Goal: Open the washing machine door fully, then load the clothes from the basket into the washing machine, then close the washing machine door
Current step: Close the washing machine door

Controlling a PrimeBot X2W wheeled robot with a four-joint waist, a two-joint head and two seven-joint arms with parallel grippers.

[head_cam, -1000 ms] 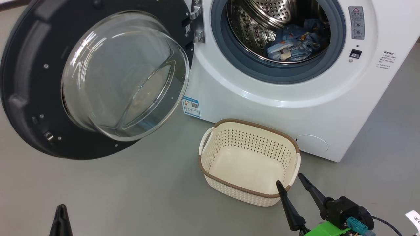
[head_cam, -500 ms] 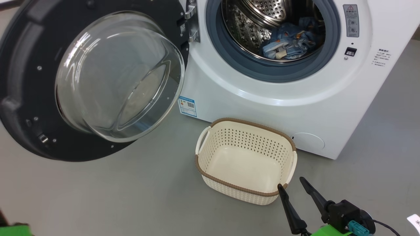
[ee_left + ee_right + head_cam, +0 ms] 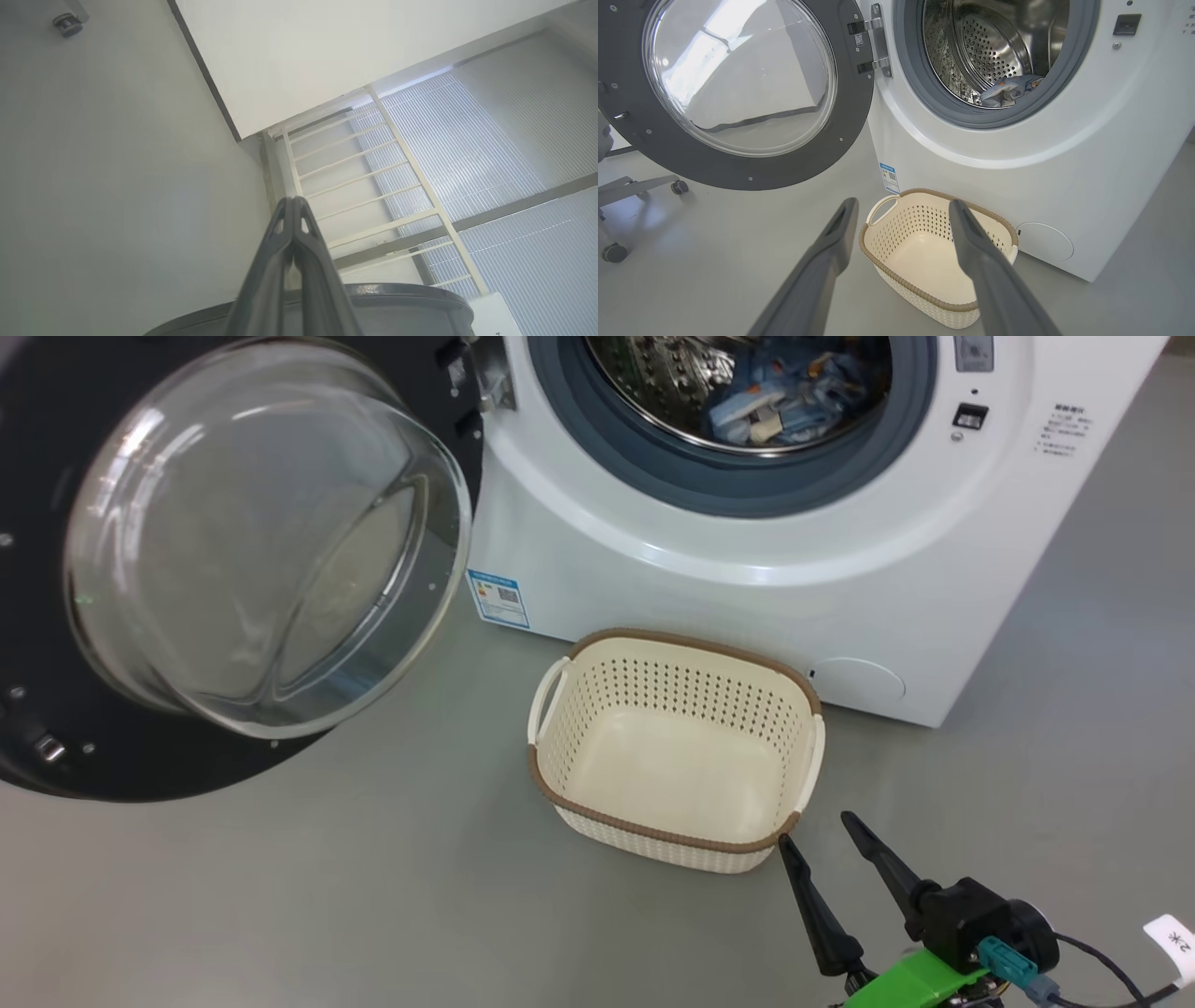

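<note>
In the head view, the door hangs wide open at the left. Its glass bowl bulges toward the robot, and the hinge is at its right edge, against the machine. The clothes lie inside the drum. The basket stands empty on the floor, just in front of the machine. The right hand hovers well above and back from the basket's near right corner, with its two fingers spread apart and holding nothing.

In the left wrist view, the left hand points about level at a pale wall and a ladder-like rail. Its fingers are pressed together with nothing between them. A dark rounded edge at the bottom may be the door's rim, but I cannot be sure.

In the right wrist view, the spread fingers frame the basket. The door lies up and to the left of this hand, well apart from it, and the drum lies up and to the right, with the clothes low inside.

I judge that loading is done and only the closing remains. The door is round, so it has no long axis. What matters is the upright hinge line at its right edge and the free edge far at the left. Its inner side faces the robot, so it must swing to the right onto the opening. The left arm looks nearer for this.
</note>
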